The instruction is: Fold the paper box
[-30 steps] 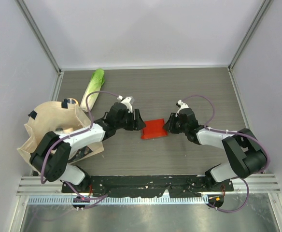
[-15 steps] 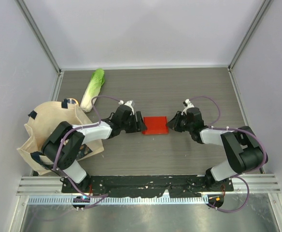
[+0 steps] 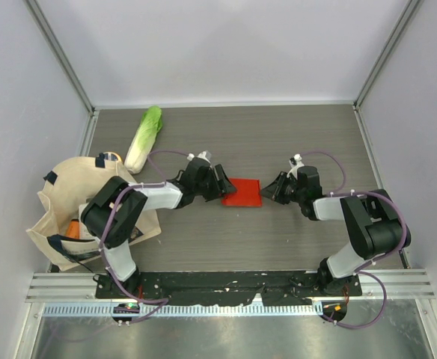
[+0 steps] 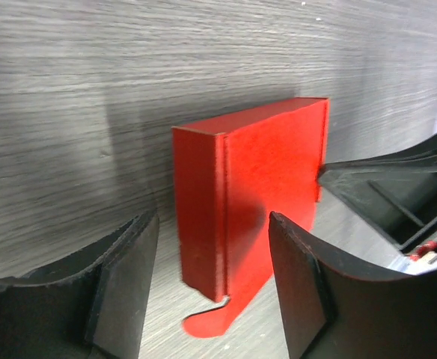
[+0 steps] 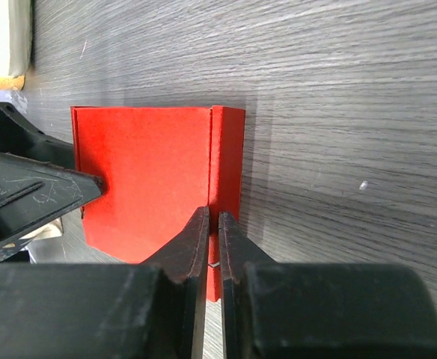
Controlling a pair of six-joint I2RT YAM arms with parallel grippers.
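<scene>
The red paper box (image 3: 242,192) lies in the middle of the table, folded into a flat rectangular shape with a rounded flap sticking out at one end. My left gripper (image 3: 222,184) is at its left end, open. In the left wrist view the paper box (image 4: 256,187) stands between the fingers (image 4: 125,277) and touches neither. My right gripper (image 3: 275,190) is at the right end. In the right wrist view my right gripper (image 5: 212,221) is pinched shut on a thin edge of the paper box (image 5: 147,179).
A napa cabbage (image 3: 144,137) lies at the back left. A beige tote bag (image 3: 72,196) slumps at the left edge with something orange inside it. Grey walls close the table in on three sides.
The left gripper has moved down and in over the box's left end, and the right one slightly outward. The box has shifted slightly back and straightened. The right jaws have closed onto its edge, and the left jaws have widened a little.
</scene>
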